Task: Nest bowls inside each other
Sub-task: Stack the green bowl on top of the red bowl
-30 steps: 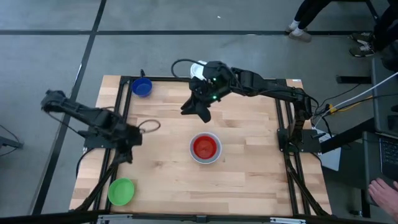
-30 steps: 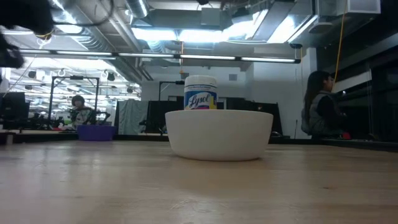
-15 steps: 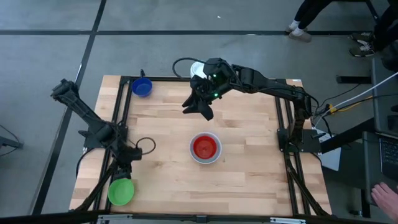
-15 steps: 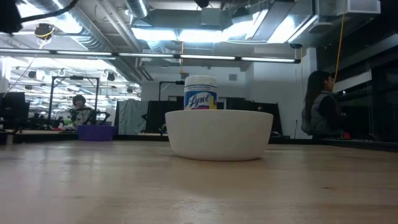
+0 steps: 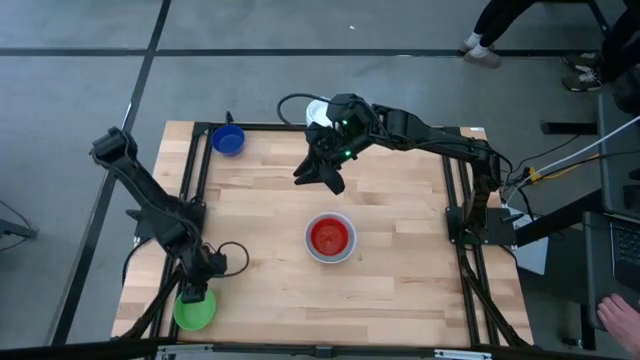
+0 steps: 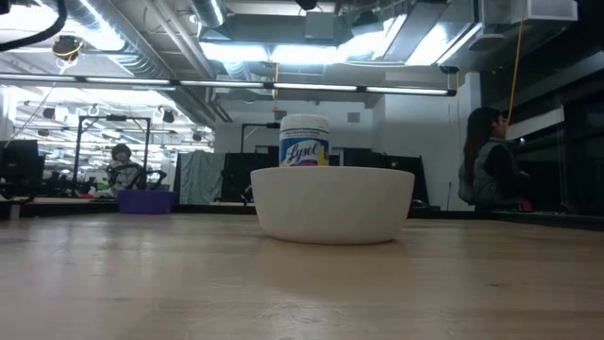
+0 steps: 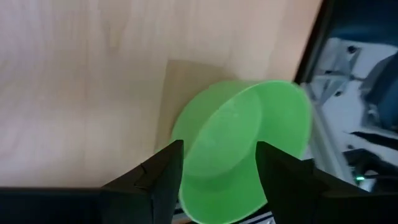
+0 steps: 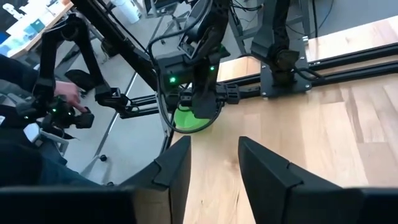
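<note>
The green bowl sits upright on the table's near left corner. My left gripper hangs just over it, open; in the left wrist view its two fingers stand to either side of the green bowl without plainly touching it. The red bowl rests inside the white bowl at the table's middle. The dark blue bowl stands at the far left. My right gripper hovers high over the far middle, open, nothing between its fingers.
A white canister with a mostly blue label stands at the far edge behind the white bowl. Black frame rails run along the table's left and right sides. Bare wood lies near the front. People sit in the room beyond.
My left gripper has swung toward the table's near edge and come down, from beside the left rail at mid-table to just over the green bowl. The bowls have kept their places.
</note>
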{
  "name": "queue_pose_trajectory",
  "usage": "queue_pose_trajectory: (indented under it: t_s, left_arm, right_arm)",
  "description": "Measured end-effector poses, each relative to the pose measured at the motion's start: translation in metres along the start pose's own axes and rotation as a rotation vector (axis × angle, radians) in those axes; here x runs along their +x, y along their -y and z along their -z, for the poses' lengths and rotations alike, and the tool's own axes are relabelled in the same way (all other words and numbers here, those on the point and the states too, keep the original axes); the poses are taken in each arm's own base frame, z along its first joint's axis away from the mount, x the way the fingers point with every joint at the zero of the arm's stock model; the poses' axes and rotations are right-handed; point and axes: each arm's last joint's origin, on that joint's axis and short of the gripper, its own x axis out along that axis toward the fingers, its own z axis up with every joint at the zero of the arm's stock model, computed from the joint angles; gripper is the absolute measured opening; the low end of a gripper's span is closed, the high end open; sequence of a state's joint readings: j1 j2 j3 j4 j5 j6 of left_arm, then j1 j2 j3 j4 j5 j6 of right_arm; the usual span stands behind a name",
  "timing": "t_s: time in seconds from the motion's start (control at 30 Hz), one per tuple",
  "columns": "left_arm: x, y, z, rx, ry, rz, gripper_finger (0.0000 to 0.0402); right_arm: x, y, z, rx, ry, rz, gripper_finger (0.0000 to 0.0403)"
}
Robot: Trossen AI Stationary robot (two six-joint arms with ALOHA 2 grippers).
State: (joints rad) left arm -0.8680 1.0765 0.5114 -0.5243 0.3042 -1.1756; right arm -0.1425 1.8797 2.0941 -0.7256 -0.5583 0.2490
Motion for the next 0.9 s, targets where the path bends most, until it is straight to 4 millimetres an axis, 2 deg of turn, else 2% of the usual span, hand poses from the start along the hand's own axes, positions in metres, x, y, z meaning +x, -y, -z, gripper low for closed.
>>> queue_pose_trajectory:
  t_s: [0.37,0.53,0.63,0.73,0.8,0.9]
  left_arm:
    - [0.013,-0.003,-0.004,0.015,0.011,-0.088,0.0196]
    - [0.021,-0.003,-0.007,0.056,-0.003,-0.103,0.0186]
    - [0.026,-0.004,-0.007,0.047,-0.027,-0.119,0.013]
    - [0.026,-0.005,-0.011,0.016,-0.027,-0.108,0.003]
    - [0.021,-0.004,-0.015,-0.007,0.018,-0.08,0.001]
    - [0.009,-0.006,-0.025,-0.075,0.134,-0.05,0.0005]
  right_arm:
    - [0.004,-0.006,0.0,0.017,0.008,-0.018,0.0142]
    - [0.004,-0.008,-0.001,0.041,0.015,-0.022,0.0132]
    - [0.004,-0.007,-0.001,0.043,0.019,-0.009,0.0123]
    - [0.004,-0.007,-0.001,0.042,0.023,-0.001,0.0115]
    - [0.004,-0.007,-0.002,0.04,0.027,-0.001,0.0111]
    - [0.004,-0.006,-0.002,0.041,0.035,0.022,0.0105]
